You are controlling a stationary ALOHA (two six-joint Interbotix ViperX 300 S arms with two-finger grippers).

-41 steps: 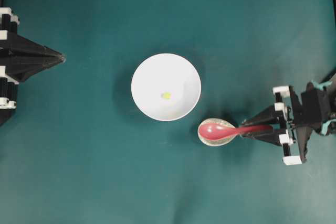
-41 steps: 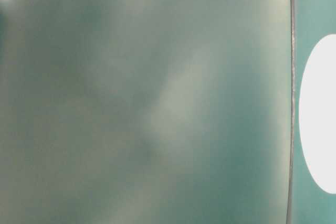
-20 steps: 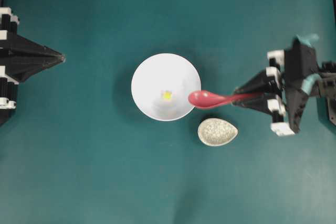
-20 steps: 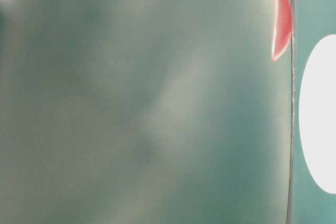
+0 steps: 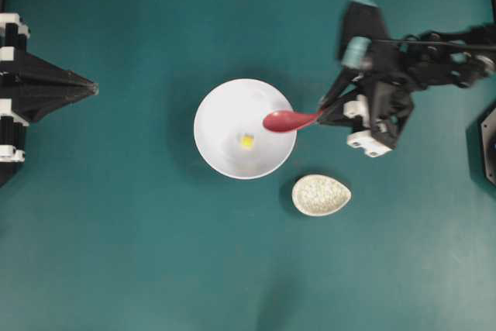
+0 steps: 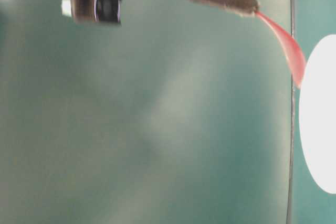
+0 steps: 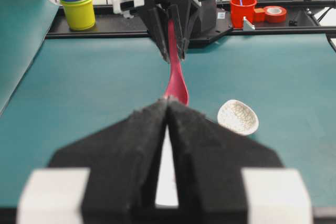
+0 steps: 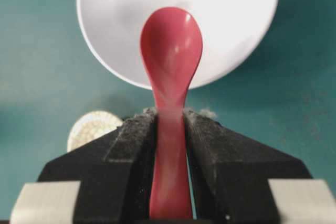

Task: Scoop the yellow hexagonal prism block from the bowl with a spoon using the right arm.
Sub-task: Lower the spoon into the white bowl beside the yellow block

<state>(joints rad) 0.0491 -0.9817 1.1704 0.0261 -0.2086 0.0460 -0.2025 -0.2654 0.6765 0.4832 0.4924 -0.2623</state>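
The white bowl (image 5: pixel 223 111) stands mid-table with the tiny yellow hexagonal prism block (image 5: pixel 247 141) on its floor. My right gripper (image 5: pixel 325 109) is shut on the handle of the pink-red spoon (image 5: pixel 282 121). The scoop hangs over the bowl's right rim, right of the block and apart from it. In the right wrist view the spoon (image 8: pixel 170 51) runs out from the right gripper (image 8: pixel 169 115) over the bowl (image 8: pixel 226 14) and hides the block. From table level the spoon (image 6: pixel 286 45) slants down toward the bowl (image 6: pixel 320 119). At the far left my left gripper (image 5: pixel 91 87) rests shut, holding nothing.
A small speckled egg-shaped spoon rest (image 5: pixel 321 195) lies just right of and below the bowl, with nothing in it. Beyond the table's far edge in the left wrist view stand a yellow cup (image 7: pixel 77 10), a red cup (image 7: pixel 243 10) and a roll of tape (image 7: pixel 274 13).
My right gripper lifted the spoon off the speckled rest, then swung up and left, bringing the scoop over the bowl's right rim. The left arm has not moved.
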